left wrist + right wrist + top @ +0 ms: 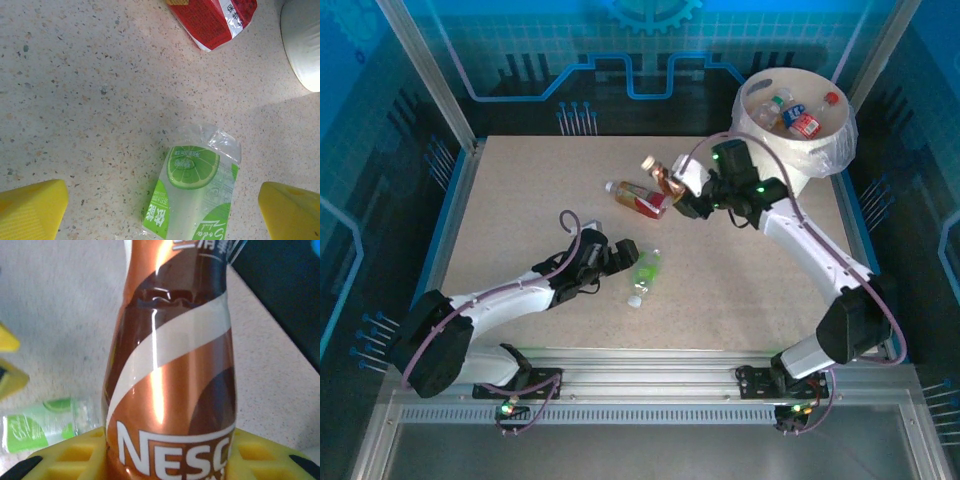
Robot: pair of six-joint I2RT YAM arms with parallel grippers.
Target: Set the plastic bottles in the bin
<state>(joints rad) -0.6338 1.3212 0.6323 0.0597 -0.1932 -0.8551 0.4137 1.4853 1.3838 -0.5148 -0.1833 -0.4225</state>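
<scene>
Brown bottle pinched in right claw near bin; left claw spread near green bottle.

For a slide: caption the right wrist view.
The right gripper shut on a brown bottle, a green-labelled bottle lying on the table behind.

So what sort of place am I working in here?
Most likely a purpose-built robot test cell or demo booth, not a home or shop. The speckled tabletop is boxed in by aluminium frame rails, and blue panels printed with circuit and gear graphics wall it in.
</scene>
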